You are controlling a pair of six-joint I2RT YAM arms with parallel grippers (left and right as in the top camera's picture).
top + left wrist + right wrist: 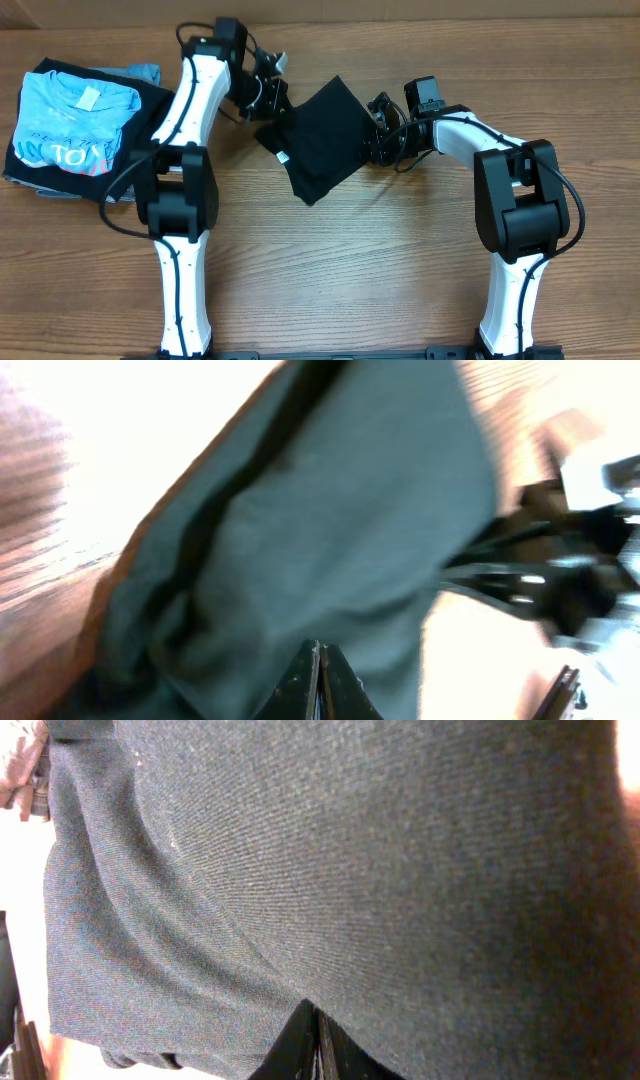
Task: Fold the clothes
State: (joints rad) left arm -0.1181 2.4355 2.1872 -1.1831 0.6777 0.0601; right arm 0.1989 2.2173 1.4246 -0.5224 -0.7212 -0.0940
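Wood-grain table (pixel 380 260) fills the overhead view, bare in the lower half, with the work gathered along the top. The black T-shirt (pixel 320 140) sits in the upper middle of the frame as a compact diamond, already doubled over by the look of it, a small white tag showing at its lower-left edge. The left gripper (pixel 268 103) is clamped on its upper-left edge and the right gripper (pixel 373 135) on its right edge; both wrist views show the fingers pressed together with cloth caught between them. Gripping opposite edges probably keeps the thin fabric spread and taut so the next fold falls flat instead of bunching. Whether the shirt rests on the wood or hangs just above it is hard to tell. Up close the cloth is a fine, matte knit, soft, with shallow rolling creases. At upper left a light blue printed shirt (pixel 75 125) lies folded on a pile, well apart.
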